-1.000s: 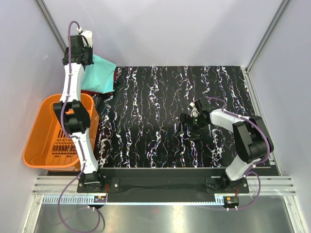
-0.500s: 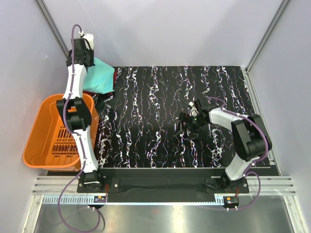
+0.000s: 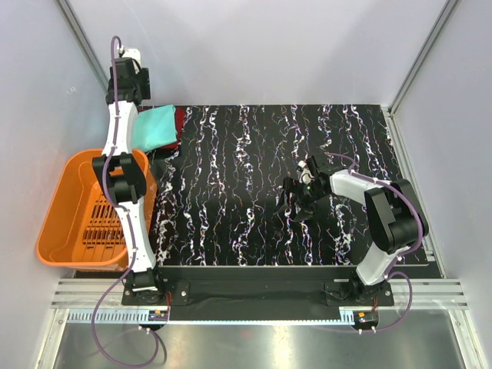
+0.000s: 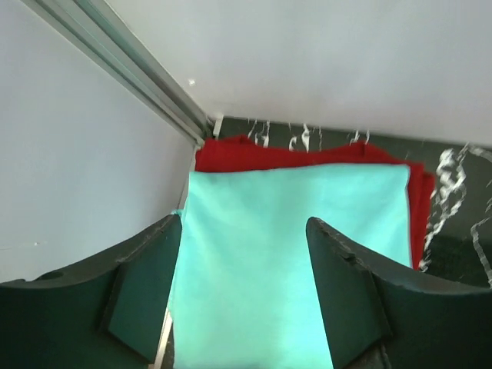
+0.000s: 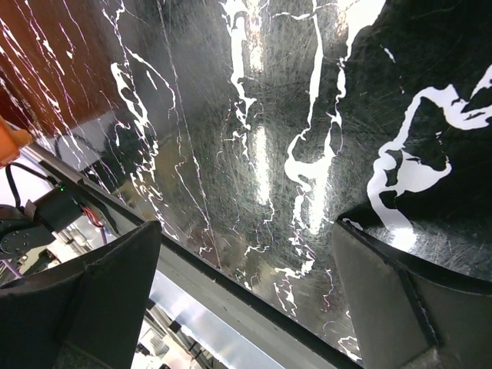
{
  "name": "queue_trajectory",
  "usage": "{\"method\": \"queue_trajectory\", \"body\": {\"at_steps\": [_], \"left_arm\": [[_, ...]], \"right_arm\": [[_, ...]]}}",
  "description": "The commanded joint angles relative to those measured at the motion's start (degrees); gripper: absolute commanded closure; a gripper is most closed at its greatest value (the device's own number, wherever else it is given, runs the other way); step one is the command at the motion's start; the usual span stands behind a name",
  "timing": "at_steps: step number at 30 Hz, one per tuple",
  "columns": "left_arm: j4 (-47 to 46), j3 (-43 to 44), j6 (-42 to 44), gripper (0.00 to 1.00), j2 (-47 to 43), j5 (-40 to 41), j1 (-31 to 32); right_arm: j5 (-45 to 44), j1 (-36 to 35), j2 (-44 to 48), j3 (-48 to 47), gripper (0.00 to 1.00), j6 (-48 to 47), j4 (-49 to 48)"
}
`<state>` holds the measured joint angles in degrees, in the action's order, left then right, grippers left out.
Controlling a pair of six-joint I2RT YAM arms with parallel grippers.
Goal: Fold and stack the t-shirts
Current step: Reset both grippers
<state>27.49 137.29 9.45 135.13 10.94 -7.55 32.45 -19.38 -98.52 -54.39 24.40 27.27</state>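
nothing is filling the gap between my left fingers [image 4: 142, 296], which are standing wide apart and gripping nothing. they are hanging over the light teal-green t-shirt [image 4: 246, 231], and i am not seeing them touch it. that shirt is lying folded flat on top of the dark red t-shirt [image 4: 254, 154], whose edge is showing along the far side and the right side of the teal one. the pair is sitting at the far left corner of the desk [image 3: 254, 154], close to the wall [image 4: 346, 54]. my right fingers [image 5: 92, 300] are also spread wide and carrying nothing. they are hovering low over bare marbled desk, well apart from both shirts, and i cannot tell whether their tips are touching the surface. the orange basket [image 3: 61, 223] is sitting just beside the desk's left edge.
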Motion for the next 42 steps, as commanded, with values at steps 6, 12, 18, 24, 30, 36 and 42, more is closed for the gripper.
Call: {"method": "queue_trajectory", "body": {"at_steps": [6, 12, 18, 24, 30, 36, 42], "left_arm": [[-4.1, -6.05, -3.39, 0.25, -14.53, -5.49, 4.64], [1.86, -13.98, -8.04, 0.17, -18.24, -5.76, 6.67], [-4.52, -32.74, -13.04, 0.22, -25.96, -6.72, 9.91], [-3.41, -37.97, -15.6, 0.23, -31.76, -9.01, 15.01], [-10.4, -56.75, -22.35, 0.22, -47.62, -22.44, 22.38], [-40.14, -98.83, -45.68, 0.18, -71.29, -40.81, 30.39], [-50.68, -126.35, -59.87, 0.16, -103.27, -42.93, 36.73]], "right_arm": [[-2.47, 0.22, 6.31, 1.48, 0.0, 0.82, 0.24], [-2.65, 0.13, 12.29, 3.32, 0.0, 2.05, 1.38], [-2.47, 0.13, 14.76, 4.29, 0.0, 1.7, 2.09], [-1.07, 0.22, 16.16, 5.52, 0.0, 3.36, 0.25], [1.74, 0.22, 20.99, 11.84, 0.0, 9.25, -7.3], [3.67, 0.22, 30.66, 25.19, 0.0, 20.67, -22.06], [5.78, 0.22, 40.5, 39.87, 0.0, 34.55, -39.99]]}}
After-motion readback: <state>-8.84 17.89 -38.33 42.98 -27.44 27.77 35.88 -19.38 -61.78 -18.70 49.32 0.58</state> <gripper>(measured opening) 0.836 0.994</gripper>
